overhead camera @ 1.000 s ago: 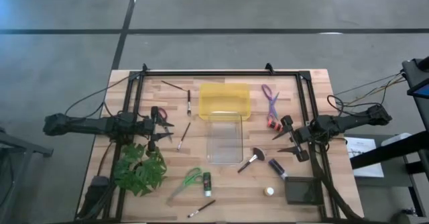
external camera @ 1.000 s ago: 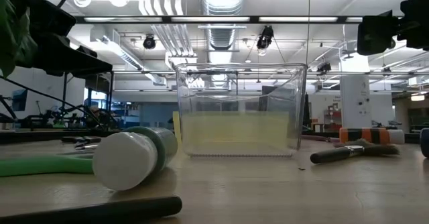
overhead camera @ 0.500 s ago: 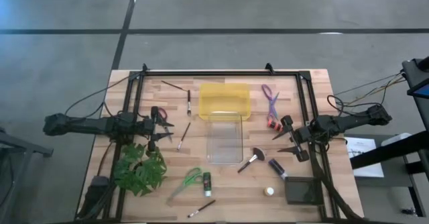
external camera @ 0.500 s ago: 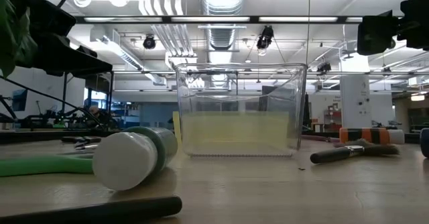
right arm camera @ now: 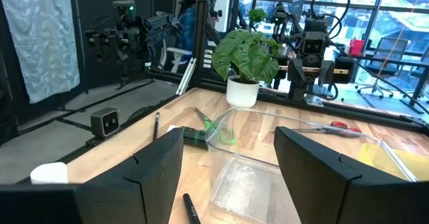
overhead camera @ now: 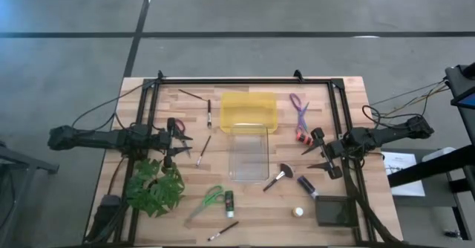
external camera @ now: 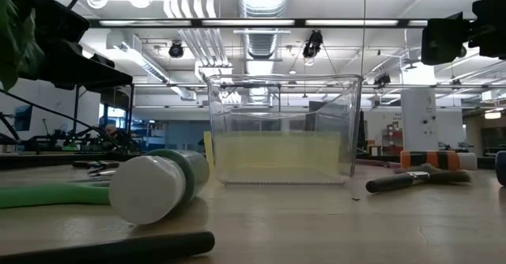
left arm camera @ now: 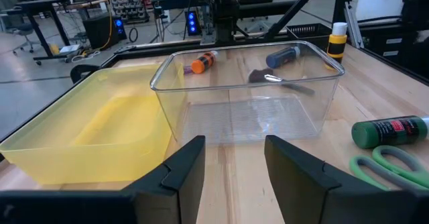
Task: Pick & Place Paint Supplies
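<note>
My left gripper (overhead camera: 179, 144) hovers open left of the clear bin (overhead camera: 249, 153), beside the red-handled scissors (overhead camera: 175, 127). My right gripper (overhead camera: 316, 150) hovers open right of that bin, by the orange bottle (overhead camera: 302, 136). Both wrist views show spread fingers with nothing between them. Purple scissors (overhead camera: 299, 108), a broad brush (overhead camera: 278, 177), a purple bottle (overhead camera: 307, 186), a white bottle (overhead camera: 298, 212), green scissors (overhead camera: 208, 200), a green bottle (overhead camera: 229, 198) and thin brushes (overhead camera: 203, 149) lie flat on the table.
A yellow bin (overhead camera: 249, 111) stands at the clear bin's far end. A leafy plant (overhead camera: 154, 187) sits near the table's near left corner, and a dark box (overhead camera: 334, 211) near its near right corner. A black frame (overhead camera: 245, 79) runs along the far edge and both sides.
</note>
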`<move>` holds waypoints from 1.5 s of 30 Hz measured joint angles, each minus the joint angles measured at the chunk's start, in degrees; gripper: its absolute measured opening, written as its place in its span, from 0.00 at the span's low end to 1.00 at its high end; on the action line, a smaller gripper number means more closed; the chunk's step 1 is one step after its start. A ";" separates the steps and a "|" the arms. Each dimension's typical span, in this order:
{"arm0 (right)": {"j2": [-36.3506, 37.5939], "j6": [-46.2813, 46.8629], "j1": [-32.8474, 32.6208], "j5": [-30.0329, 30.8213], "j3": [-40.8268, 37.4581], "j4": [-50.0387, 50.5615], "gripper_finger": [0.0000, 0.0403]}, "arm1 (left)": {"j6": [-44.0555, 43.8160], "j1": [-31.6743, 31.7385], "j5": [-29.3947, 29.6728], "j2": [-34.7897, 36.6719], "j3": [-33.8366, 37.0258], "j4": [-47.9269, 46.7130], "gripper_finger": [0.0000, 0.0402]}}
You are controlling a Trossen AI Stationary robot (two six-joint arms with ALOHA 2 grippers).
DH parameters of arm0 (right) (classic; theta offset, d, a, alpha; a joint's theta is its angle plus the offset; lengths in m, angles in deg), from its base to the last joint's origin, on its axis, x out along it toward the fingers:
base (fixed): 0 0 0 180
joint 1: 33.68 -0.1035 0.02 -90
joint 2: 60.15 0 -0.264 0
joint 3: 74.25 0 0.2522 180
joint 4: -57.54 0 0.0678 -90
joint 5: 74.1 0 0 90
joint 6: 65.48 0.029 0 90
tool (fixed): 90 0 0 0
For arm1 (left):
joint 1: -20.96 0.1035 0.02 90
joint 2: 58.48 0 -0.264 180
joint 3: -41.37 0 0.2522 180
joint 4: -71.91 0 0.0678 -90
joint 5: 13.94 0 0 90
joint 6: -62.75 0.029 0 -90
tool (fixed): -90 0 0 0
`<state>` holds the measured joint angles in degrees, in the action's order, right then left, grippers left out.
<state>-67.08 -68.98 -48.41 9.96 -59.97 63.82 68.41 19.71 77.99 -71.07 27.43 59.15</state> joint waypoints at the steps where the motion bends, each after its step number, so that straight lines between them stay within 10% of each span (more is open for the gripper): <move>1: -0.01 -0.06 0.00 0.00 0.00 0.02 0.58 | 0.00 0.00 0.00 -0.01 0.00 0.00 0.41; 35: -0.01 -3.71 0.07 0.09 0.00 -3.03 0.58 | 0.00 0.00 -0.02 -0.01 -0.01 0.00 0.41; 45: -0.01 8.89 0.11 4.80 0.00 -16.86 0.58 | -1.48 0.00 0.00 -0.01 0.01 0.63 0.41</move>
<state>-67.09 -60.09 -48.30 14.77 -59.97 46.96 66.93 19.71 78.00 -71.08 27.44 59.78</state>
